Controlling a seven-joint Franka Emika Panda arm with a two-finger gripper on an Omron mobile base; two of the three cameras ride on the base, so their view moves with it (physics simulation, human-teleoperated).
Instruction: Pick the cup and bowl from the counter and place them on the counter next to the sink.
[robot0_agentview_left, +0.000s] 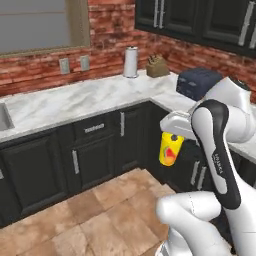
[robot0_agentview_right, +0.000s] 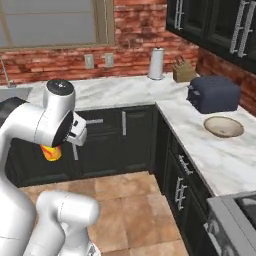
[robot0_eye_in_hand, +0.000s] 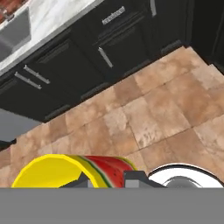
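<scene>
1. The jaws (robot0_agentview_left: 171, 136) are closed on the cup (robot0_agentview_left: 169, 149), a small yellow tumbler with a red and green watermelon mark on its side.
2. The cup hangs in the air below the hand, over the tiled floor (robot0_agentview_left: 100, 210) in front of the dark cabinets (robot0_agentview_left: 90, 155), off the bench.
3. In the right base view the cup (robot0_agentview_right: 51, 152) shows partly behind the white arm (just its lower yellow and red part is visible).
4. In the hand view the cup's (robot0_eye_in_hand: 74, 171) yellow rim sits at the bottom of the picture, with the floor tiles beyond it.
5. The bowl (robot0_agentview_right: 223, 126), tan with a speckled inside, rests on the marble bench (robot0_agentview_right: 210, 150) along the right wall, just in front of a dark toaster (robot0_agentview_right: 214, 93).
6. The sink (robot0_agentview_left: 4, 117) is at the far left end of the bench under the window (robot0_agentview_left: 42, 25), well apart from the cup.
7. Toward the corner stand a paper towel roll (robot0_agentview_left: 130, 62) and a knife block (robot0_agentview_left: 157, 66).
</scene>
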